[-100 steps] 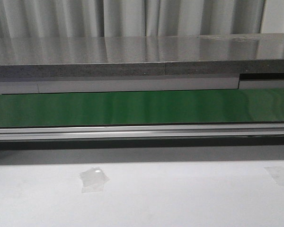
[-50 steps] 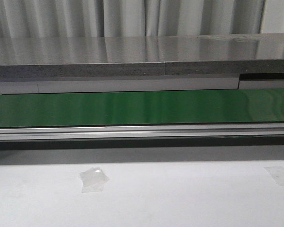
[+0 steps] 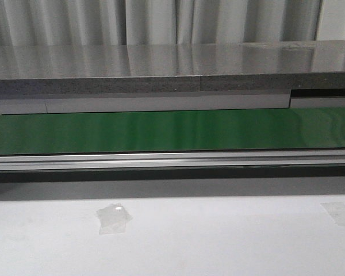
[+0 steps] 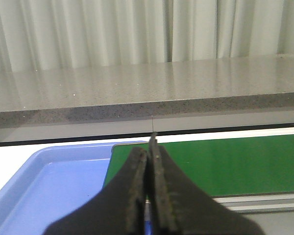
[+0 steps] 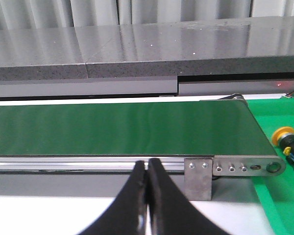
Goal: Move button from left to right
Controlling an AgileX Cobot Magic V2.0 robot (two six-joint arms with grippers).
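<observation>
**Both end effectors closed and empty; button lies past the belt's right end**

The left end effector (image 4: 149,161) has its two dark fingers (image 4: 137,196) pressed together along their length, with nothing between them. It hangs above the near edge of a blue tray (image 4: 49,191) and the left end of the green belt (image 4: 220,164), touching neither as far as its wrist view shows.

The right end effector (image 5: 147,169) is likewise drawn fully together, its black fingers (image 5: 159,205) meeting at the tips and gripping nothing. It sits in front of the belt's silver side rail (image 5: 88,163), near the metal bracket (image 5: 198,177) at the belt's right end.

The button (image 5: 287,143) lies on a green surface (image 5: 279,196) just beyond the right end of the belt, beside the roller end plate (image 5: 250,168). Its orange-yellow cap faces toward the belt, and the dark body runs off to the picture's edge, partly cut off. It is well apart from both end effectors.

In the front view the belt (image 3: 172,131) runs bare across the frame, with the grey stone counter (image 3: 172,66) behind it and the white desk (image 3: 218,241) in front, carrying two pieces of clear tape (image 3: 114,217). Neither arm shows there.
</observation>
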